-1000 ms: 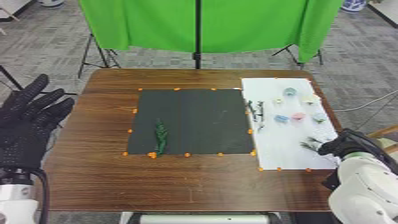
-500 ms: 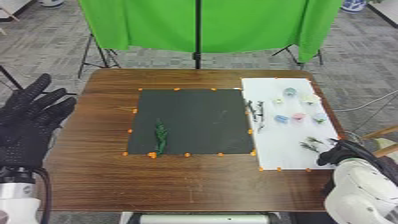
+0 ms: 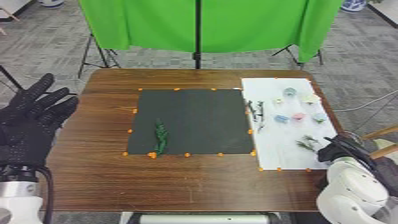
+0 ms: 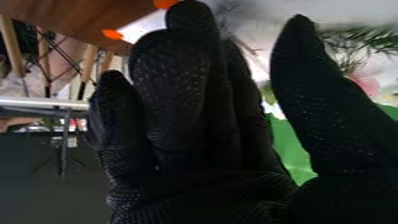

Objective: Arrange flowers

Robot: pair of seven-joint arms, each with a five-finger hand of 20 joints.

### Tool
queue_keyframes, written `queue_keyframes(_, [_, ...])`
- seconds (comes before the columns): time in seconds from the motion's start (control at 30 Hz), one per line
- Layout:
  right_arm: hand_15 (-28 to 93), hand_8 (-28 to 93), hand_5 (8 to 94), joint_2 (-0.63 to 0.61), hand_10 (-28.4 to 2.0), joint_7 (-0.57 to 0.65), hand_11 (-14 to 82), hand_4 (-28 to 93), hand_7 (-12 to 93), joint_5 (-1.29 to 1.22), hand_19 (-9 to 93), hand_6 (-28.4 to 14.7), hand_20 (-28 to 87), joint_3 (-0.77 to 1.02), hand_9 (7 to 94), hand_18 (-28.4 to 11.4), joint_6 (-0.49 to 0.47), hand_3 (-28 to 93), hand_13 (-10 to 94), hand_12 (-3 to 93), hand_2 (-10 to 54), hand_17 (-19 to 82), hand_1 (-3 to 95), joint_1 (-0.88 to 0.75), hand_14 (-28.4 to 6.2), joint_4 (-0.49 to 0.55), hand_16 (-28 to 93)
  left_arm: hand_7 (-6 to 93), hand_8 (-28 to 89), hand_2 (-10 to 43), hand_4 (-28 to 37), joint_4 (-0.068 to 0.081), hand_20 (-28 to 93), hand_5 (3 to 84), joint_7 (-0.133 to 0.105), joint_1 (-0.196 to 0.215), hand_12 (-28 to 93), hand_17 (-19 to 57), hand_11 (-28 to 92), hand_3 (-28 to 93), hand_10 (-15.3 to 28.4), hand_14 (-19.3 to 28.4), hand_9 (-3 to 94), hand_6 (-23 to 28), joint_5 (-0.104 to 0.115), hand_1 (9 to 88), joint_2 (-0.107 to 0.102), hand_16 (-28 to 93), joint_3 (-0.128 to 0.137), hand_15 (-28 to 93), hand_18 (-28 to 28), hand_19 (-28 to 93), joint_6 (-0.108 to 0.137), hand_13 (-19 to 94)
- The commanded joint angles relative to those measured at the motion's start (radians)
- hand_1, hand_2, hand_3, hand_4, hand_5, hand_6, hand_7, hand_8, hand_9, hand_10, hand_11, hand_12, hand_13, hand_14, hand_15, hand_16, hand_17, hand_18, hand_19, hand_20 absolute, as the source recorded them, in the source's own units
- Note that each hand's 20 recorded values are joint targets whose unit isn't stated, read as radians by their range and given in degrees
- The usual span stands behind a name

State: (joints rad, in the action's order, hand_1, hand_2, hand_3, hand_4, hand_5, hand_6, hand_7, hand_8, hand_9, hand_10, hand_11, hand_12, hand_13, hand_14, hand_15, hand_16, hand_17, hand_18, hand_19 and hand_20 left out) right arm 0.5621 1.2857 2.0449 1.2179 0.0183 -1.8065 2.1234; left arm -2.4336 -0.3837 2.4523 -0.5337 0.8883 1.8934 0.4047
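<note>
- We face a brown table (image 3: 178, 187) and green curtain (image 3: 147, 25).
- Our left hand (image 3: 27, 132) is open, empty.
- Our right hand (image 3: 341, 150), open and empty, is near small sprigs (image 3: 306, 145).

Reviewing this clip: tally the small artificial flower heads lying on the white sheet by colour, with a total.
Blue to blue-green round flower heads: 3
Pale cream-yellow flower heads: 2
Pink flower head: 1
Total: 6
</note>
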Motion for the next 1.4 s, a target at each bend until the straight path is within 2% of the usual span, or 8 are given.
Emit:
queue_keyframes(0.03, [58,3,71.4,-0.012,-12.3,0.002,21.7,-28,19,0.041,93,-4.2,19,-0.040,84.1,-15.1,0.022,68,83,18.9,-9.4,56,51.9,0.000,-6.9,-0.021,16,12.6,-9,8.9,-28.3,-0.001,7,34.8,0.004,0.024,11,-6.6,26,77,19.6,27.1,30.0,9.1,0.001,20.5,0.010,-10,0.001,51,23.8,64,0.002,24])
queue_keyframes(0.13, [57,4,75.1,-0.008,-11.1,-0.006,21.7,-28,22,0.060,93,-3.8,18,-0.062,86.5,-14.2,0.032,66,84,20.2,-9.5,58,54.3,0.030,-6.3,-0.039,16,12.6,-9,8.9,-28.3,-0.003,7,34.8,-0.012,0.029,11,-6.6,26,77,19.6,27.1,30.0,9.1,0.004,20.6,0.010,-10,0.001,51,23.8,64,0.005,24])
queue_keyframes(0.3, [55,5,78.2,-0.012,-9.2,-0.007,20.8,-28,25,0.077,93,-2.4,20,-0.095,89.8,-13.6,0.062,66,86,23.6,-9.5,59,56.1,0.046,-5.3,-0.049,17,12.6,-9,8.9,-28.3,-0.001,7,34.8,-0.010,0.026,11,-6.6,26,77,19.6,27.2,30.0,9.1,0.002,20.5,0.008,-10,-0.001,51,23.8,64,0.002,24])
queue_keyframes(0.7, [54,6,81.1,-0.029,-8.9,-0.007,23.8,-28,27,0.148,93,-1.8,25,-0.166,92.6,-13.8,0.173,69,90,23.3,-9.5,60,56.3,0.118,-4.3,-0.066,19,12.7,-9,9.0,-28.3,-0.003,7,34.8,-0.018,0.026,10,-6.6,26,77,19.6,27.2,30.0,9.1,0.007,20.5,0.006,-10,-0.003,51,23.8,64,0.014,24])
queue_keyframes(0.87, [55,8,82.6,-0.045,-9.8,0.008,26.6,-28,27,0.186,93,-3.1,31,-0.152,93.2,-15.1,0.219,70,90,22.8,-9.5,60,56.9,0.116,-4.2,-0.043,20,12.7,-9,8.9,-28.3,-0.003,7,34.8,-0.003,0.021,10,-6.6,26,77,19.6,27.2,30.0,9.1,0.002,20.5,0.011,-10,-0.003,51,23.8,64,0.009,24])
queue_keyframes(1.03, [55,10,83.7,-0.059,-9.7,0.009,29.6,-28,26,0.202,93,-3.3,35,-0.151,93.6,-15.3,0.232,71,91,21.1,-9.5,60,57.2,0.145,-4.0,-0.028,20,12.6,-9,9.0,-28.3,-0.007,7,34.9,-0.023,0.035,10,-6.6,26,77,19.6,27.2,29.9,9.1,0.010,20.4,0.005,-10,0.002,51,23.8,64,0.015,24])
queue_keyframes(1.27, [55,11,84.7,-0.059,-9.5,-0.007,30.9,-28,25,0.216,93,-3.8,36,-0.108,93.7,-15.4,0.231,72,92,21.5,-9.5,61,56.9,0.161,-3.9,0.035,20,12.7,-9,9.0,-28.3,-0.013,7,34.8,-0.004,0.037,10,-6.6,26,77,19.6,27.2,29.9,9.1,0.002,20.5,0.018,-10,0.012,51,23.8,64,0.017,24])
queue_keyframes(1.4, [55,12,85.1,-0.052,-9.5,-0.036,31.4,-28,25,0.208,93,-3.9,37,-0.200,93.7,-15.4,0.230,73,93,21.1,-9.5,61,56.7,0.304,-3.9,0.057,21,12.7,-9,8.9,-28.3,-0.017,7,34.8,-0.010,0.045,10,-6.6,26,77,19.7,27.2,29.9,9.1,0.001,20.5,0.018,-10,0.024,51,23.8,64,0.016,24])
